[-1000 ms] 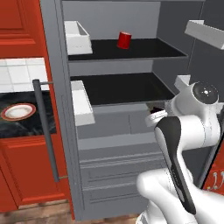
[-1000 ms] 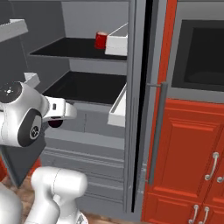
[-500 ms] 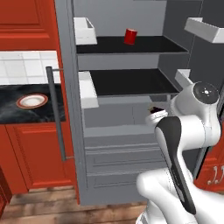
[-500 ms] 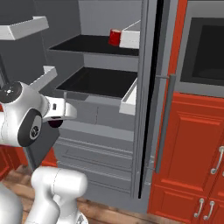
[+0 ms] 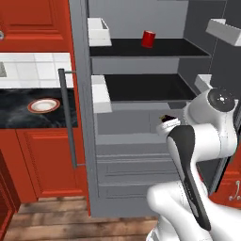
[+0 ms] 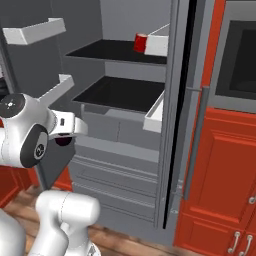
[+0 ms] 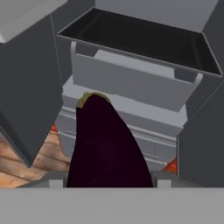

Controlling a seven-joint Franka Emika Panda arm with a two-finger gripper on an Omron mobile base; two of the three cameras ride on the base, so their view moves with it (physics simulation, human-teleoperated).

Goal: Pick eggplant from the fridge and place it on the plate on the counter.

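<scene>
My gripper (image 7: 107,180) is shut on the eggplant (image 7: 106,146), a very dark purple lump with a green stem end that points toward the fridge. The gripper (image 5: 165,121) hangs in front of the open fridge (image 5: 141,117), below the middle black shelf; the eggplant (image 6: 63,141) shows beneath the hand from the right. Off to the left, the white plate with a reddish-brown rim (image 5: 43,105) rests on the black marble counter (image 5: 14,117), apart from the gripper.
A red can (image 5: 148,39) stands on the upper fridge shelf, also the red can (image 6: 141,43) seen from the right. The fridge door with its long grey bar handle (image 5: 69,117) stands between gripper and counter. White door bins (image 5: 100,93) jut out. Red cabinets (image 6: 220,175) flank the fridge.
The whole picture has shifted: the base has driven, so fridge and counter slide right in the left base view. The gripper stays shut on the eggplant in the same pose.
</scene>
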